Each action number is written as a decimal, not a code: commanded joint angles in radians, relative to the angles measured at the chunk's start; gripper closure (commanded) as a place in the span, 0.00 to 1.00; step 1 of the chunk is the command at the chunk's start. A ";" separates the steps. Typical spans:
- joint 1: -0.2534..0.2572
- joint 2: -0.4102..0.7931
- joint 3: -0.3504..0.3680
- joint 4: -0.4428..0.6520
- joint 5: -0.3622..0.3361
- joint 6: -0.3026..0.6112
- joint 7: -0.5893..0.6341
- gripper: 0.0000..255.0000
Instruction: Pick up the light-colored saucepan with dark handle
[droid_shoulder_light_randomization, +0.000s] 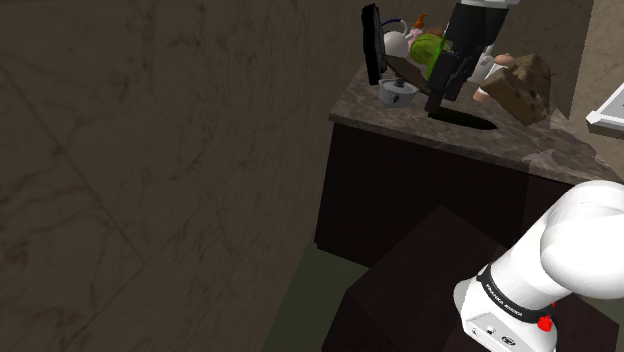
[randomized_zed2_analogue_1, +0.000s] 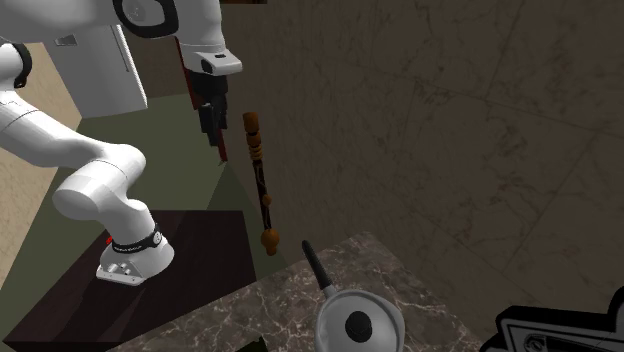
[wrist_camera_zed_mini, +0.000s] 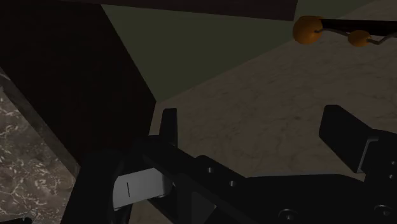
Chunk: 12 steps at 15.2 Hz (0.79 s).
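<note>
The pan (randomized_zed2_analogue_1: 340, 335) sits on the tabletop (randomized_zed2_analogue_1: 270, 312) at the bottom middle of the second exterior view, with its lid (randomized_zed2_analogue_1: 380, 315) on and its slim dark handle (randomized_zed2_analogue_1: 316, 265) pointing toward the upper left. In the shoulder view it is at the upper middle, and my jaws hang just to its right, spread apart with nothing between them. I judge the pan to be rigid, smooth and fairly weighty, and the lid may be loose. I'd take the handle close to the body so it doesn't droop or twist, and lift it level.
</note>
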 joint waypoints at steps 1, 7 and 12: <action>0.000 0.000 0.000 0.000 0.000 0.000 0.000 0.00; -0.036 0.142 -0.097 0.063 -0.085 0.058 -0.139 0.00; -0.060 0.281 -0.170 0.149 -0.136 0.101 -0.248 0.00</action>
